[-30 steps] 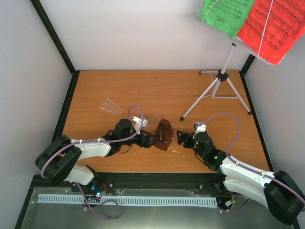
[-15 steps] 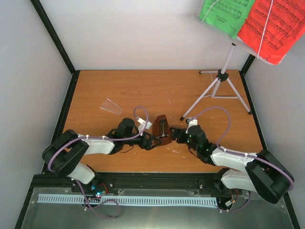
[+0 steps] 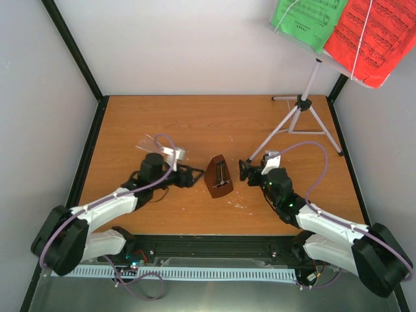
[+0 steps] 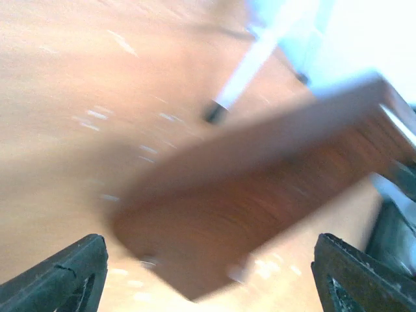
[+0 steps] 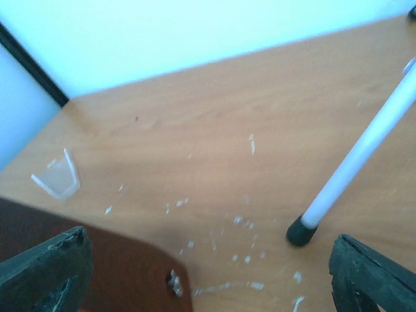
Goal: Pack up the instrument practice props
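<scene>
The dark brown pyramid metronome stands on the table between my two grippers, held by neither. My left gripper is open just left of it; in the left wrist view the blurred metronome fills the space ahead of the open gripper. My right gripper is open just right of it; in its wrist view a metronome corner lies low left of the gripper. The clear cover lies apart at the left. The white tripod stand carries the green sheet and the red sheet.
A tripod leg with a black foot rests close ahead of my right gripper. White scuffs mark the wooden table. Black frame posts and white walls close in the table on three sides.
The left gripper let go of the metronome and drew back to the left. The metronome now stands upright by itself. The right gripper rose and moved a little forward.
</scene>
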Tool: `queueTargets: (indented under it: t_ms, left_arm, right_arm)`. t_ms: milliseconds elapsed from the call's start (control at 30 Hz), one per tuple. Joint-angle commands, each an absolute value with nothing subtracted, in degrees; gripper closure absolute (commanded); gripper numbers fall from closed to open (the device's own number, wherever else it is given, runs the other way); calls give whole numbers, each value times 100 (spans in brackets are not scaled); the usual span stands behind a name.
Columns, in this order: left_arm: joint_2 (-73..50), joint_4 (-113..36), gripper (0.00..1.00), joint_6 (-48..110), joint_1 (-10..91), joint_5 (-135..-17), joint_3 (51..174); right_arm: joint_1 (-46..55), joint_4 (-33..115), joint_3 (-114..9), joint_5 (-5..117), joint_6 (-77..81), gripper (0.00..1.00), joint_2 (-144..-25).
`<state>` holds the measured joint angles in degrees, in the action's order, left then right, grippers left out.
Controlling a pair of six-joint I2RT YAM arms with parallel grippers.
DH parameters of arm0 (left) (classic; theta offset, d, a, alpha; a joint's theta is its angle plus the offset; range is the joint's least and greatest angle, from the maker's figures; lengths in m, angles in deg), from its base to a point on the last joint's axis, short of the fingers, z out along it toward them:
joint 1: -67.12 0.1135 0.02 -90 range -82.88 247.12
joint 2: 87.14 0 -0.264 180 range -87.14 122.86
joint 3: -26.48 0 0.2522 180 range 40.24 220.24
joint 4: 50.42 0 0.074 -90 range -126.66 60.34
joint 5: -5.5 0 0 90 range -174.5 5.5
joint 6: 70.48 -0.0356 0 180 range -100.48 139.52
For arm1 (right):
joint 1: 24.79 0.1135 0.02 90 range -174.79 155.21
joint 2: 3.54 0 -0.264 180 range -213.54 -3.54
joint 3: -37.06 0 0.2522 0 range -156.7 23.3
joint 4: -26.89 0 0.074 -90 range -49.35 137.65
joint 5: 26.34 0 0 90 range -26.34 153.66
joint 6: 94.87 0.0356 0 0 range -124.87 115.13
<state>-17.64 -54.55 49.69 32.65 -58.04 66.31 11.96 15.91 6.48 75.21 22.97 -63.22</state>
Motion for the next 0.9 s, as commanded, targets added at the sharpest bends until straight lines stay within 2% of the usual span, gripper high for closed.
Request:
queueTargets:
  t_ms: [0,100,233,433,533,700,867]
  left_arm:
    - [-2369,-3983,14,5165,4302,-6717,7114]
    - [-2291,-3351,9,4938,4894,-6880,7706]
    - [-1303,-2395,7,4404,5820,-6439,8920]
    - [237,-975,31,3160,6035,-7464,10498]
    - [734,-791,32,2717,6086,-7830,10813]
    - [1574,-643,32,2966,6141,-7022,11487]
    - [1961,-664,33,3047,6141,-6957,11584]
  right_arm:
    - [1012,1753,631,8143,1661,2,-5836]
    - [954,1678,692,8171,1685,1,-5716]
    - [923,1501,761,8105,1710,0,-5783]
    - [890,1570,913,8154,1765,0,-5507]
    - [871,1633,1028,8183,1781,0,-5294]
    - [844,1639,1040,8235,1782,0,-5270]
    - [837,1707,1061,8307,1797,0,-5181]
